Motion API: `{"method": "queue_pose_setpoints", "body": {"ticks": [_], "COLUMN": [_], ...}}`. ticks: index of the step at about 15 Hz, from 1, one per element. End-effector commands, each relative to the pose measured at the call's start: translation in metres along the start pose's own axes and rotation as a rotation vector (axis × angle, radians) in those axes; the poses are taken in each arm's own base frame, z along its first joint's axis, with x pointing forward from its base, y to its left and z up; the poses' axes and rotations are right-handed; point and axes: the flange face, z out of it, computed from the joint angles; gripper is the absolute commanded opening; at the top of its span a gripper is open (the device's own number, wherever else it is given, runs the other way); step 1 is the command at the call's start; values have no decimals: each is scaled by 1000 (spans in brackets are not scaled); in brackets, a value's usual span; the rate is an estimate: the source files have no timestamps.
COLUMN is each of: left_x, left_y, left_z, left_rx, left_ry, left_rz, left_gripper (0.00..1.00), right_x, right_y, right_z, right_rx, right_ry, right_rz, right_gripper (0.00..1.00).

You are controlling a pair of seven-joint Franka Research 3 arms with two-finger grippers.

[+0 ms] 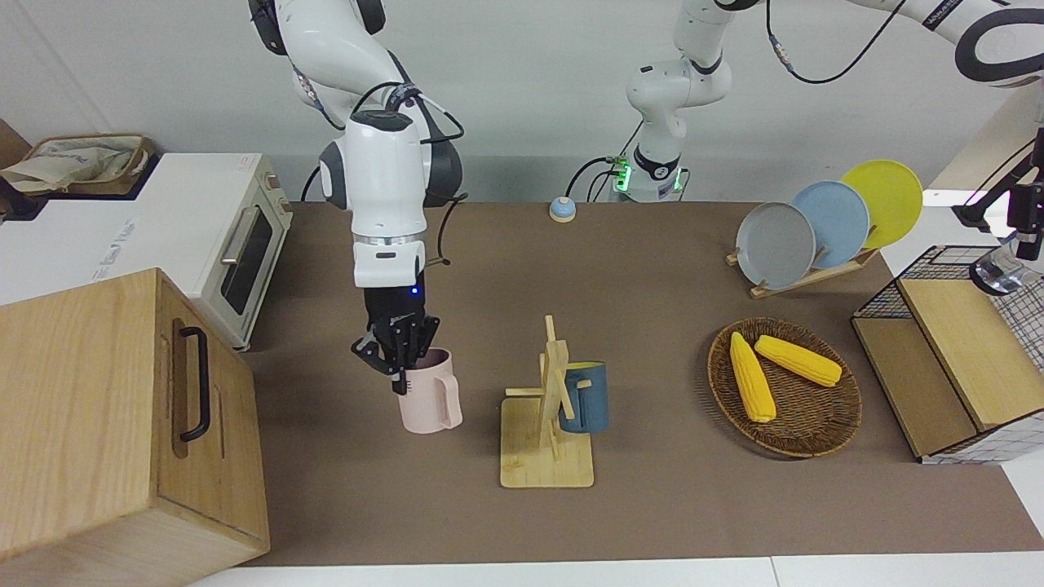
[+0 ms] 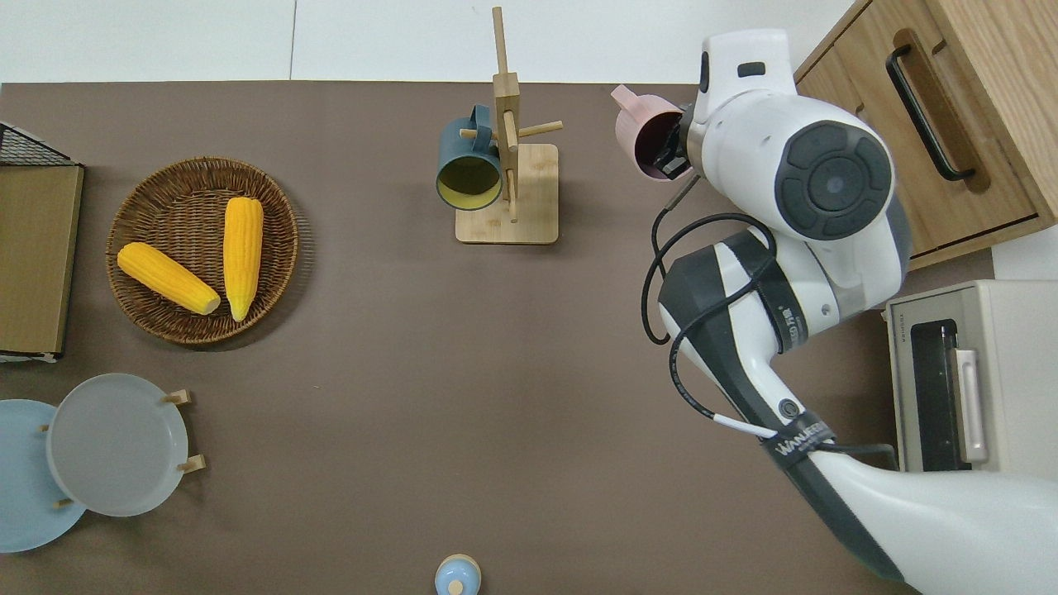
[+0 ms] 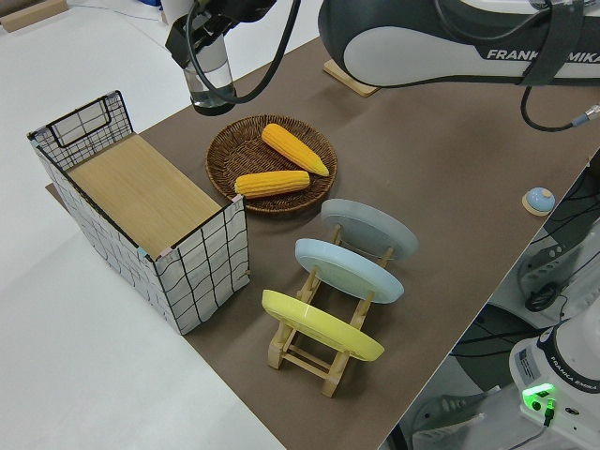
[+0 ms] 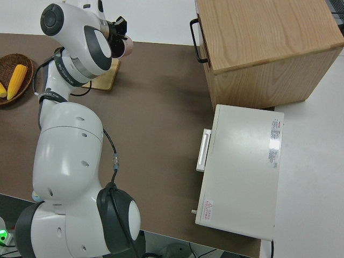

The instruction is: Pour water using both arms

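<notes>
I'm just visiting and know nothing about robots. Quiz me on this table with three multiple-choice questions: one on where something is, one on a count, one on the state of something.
1. Where is the blue mug?
A. hanging on the wooden mug rack
B. in the wicker basket
C. on the toaster oven

2. How many corn cobs lie in the basket?
A. one
B. two
C. four

3. What is the right gripper doing?
A. hanging open over the basket
B. gripping the pink mug by its rim
C. pulling the drawer handle

Answers:
1 A: the blue mug hangs on the wooden mug rack.
2 B: two corn cobs lie in the wicker basket.
3 B: the right gripper pinches the pink mug by its rim.
</notes>
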Motion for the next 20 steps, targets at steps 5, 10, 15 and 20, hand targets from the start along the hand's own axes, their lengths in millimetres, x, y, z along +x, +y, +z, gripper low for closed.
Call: {"method": "queue_pose_setpoints", "body": {"ticks": [5,10,15,20], "left_x": [-26,-53,-94,-139], "left_y": [61,97,127,142], "left_z": [-34,-40,-42,-49], "left_rx": [30,27,27,15], "left_ry": [-46,-67,-58,-53], "left_rz": [-12,-20,-18,3], "left_gripper": [0,0,0,0], "right_x": [-50,-49,-22,12], "right_y": [-2,-28,-78,-131], "right_z": [-37,-58,-80,-106], "right_rx": [221,354,435,482], "right_ry": [-175,-284,-367,-394], "right_rz": [261,570,755,845], "right_gripper": [0,0,0,0]}}
